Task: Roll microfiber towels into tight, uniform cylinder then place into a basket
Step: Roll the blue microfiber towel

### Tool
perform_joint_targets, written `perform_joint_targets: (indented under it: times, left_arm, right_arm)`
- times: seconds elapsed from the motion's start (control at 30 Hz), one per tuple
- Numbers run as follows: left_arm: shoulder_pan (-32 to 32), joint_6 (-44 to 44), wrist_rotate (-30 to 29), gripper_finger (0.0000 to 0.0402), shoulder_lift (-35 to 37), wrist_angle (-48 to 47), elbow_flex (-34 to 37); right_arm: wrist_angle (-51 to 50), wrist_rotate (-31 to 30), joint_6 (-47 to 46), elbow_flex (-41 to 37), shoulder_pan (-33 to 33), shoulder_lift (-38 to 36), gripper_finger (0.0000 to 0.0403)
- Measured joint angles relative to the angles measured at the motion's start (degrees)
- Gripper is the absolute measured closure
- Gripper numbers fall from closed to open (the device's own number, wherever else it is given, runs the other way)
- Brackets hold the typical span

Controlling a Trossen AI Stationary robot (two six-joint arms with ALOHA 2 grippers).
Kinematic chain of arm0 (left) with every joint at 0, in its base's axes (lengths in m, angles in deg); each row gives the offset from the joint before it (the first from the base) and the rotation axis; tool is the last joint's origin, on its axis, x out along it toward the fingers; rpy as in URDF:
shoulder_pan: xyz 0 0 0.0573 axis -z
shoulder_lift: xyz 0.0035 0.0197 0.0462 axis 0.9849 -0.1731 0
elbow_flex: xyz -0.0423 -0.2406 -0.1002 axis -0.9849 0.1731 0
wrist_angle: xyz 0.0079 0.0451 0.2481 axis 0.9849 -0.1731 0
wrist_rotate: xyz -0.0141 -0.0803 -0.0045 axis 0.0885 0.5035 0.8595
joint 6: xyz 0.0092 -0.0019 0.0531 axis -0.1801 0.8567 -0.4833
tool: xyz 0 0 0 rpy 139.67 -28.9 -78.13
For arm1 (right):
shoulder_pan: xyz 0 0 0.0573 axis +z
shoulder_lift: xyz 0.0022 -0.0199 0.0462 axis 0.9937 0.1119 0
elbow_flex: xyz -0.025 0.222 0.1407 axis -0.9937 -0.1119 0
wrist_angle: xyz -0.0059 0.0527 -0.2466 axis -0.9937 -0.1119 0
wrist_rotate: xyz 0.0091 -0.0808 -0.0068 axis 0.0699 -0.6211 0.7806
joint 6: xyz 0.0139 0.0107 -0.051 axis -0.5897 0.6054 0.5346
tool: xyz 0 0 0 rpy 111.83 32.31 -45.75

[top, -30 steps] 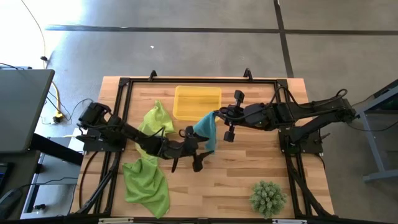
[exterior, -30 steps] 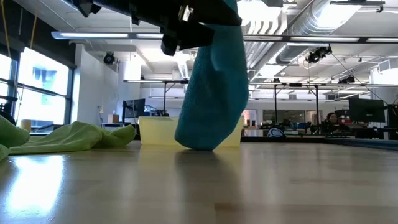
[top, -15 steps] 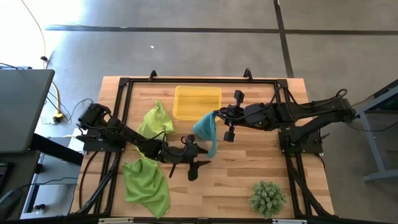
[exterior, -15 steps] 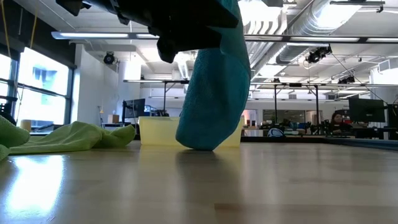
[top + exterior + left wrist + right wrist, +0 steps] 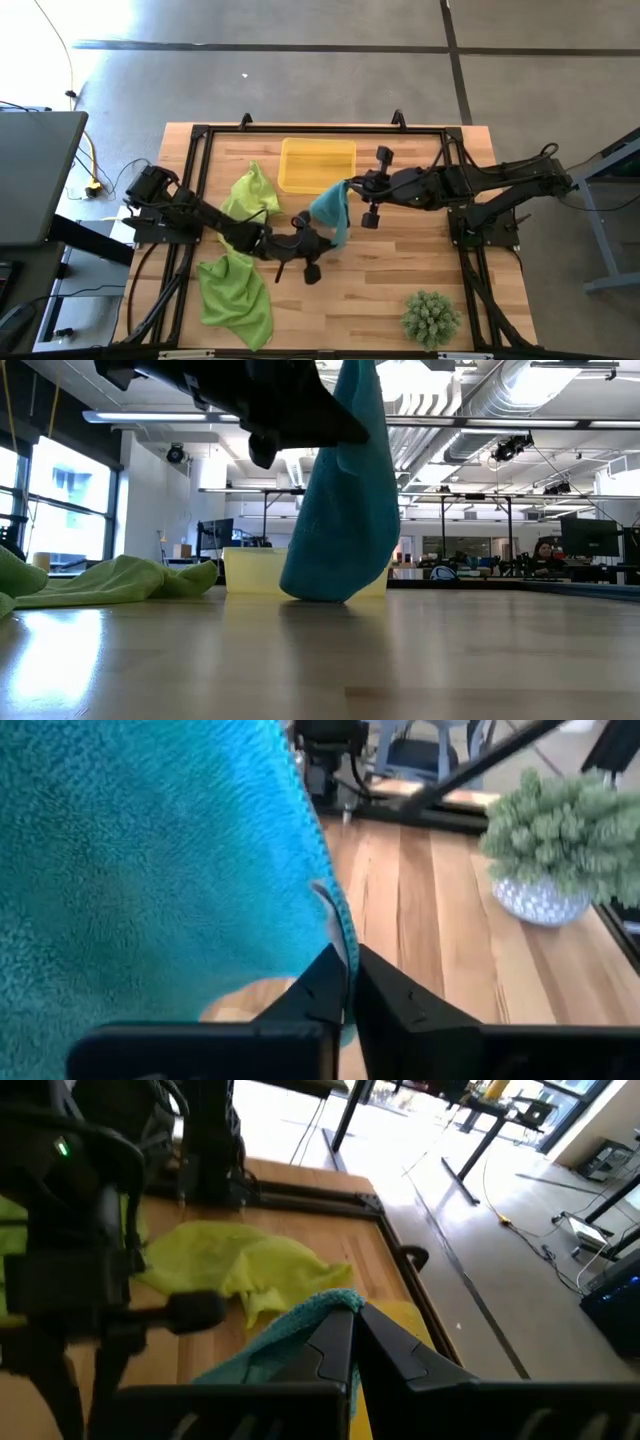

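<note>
My left hand, wide open a second ago, has now pinched shut on the lower edge of the teal towel (it slid in closer too).

Two dark arms built of black segments are seen, each mounted on a black base at one side of the table, with black cables running along the links. Round black knobs are carried near each wrist. The left gripper and right gripper are formed by flat, tapered black fingers.
</note>
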Motion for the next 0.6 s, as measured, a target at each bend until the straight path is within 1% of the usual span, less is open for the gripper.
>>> perform_joint_targets:
  times: [0.07,0.2,0.27,0.37,0.5,0.6]
  left_arm:
    - [0.83,1.08,-1.52,0.0395,0.0,-0.59,0.0]
    - [3.5,0.07,-9.85,0.0399,0.47,-0.79,0.0]
    - [4.87,-2.42,-13.87,0.04,1.36,-1.21,0.0]
    - [6.86,-7.76,-20.35,0.04,2.92,-1.85,0.0]
    - [9.03,-15.96,-27.4,0.04,5.96,-1.77,0.0]
    - [10.52,-19.89,-33.37,0.0401,8.07,-1.94,0.0]
  right_arm:
    - [-3.12,0.0,-0.2,0.0,0.0,0.0,0.0402]
    - [-13.17,0.02,-5.19,0.0,0.0,0.0,0.0402]
    - [-18.74,0.63,-8.79,0.0,0.02,0.0,0.0402]
    - [-25.01,3.57,-13.77,0.0,0.44,0.0,0.0402]
    - [-29.04,6.97,-16.73,0.0,2.1,0.0,0.0402]
    - [-30.27,9.95,-16.81,0.0,3.88,0.0,0.0402]
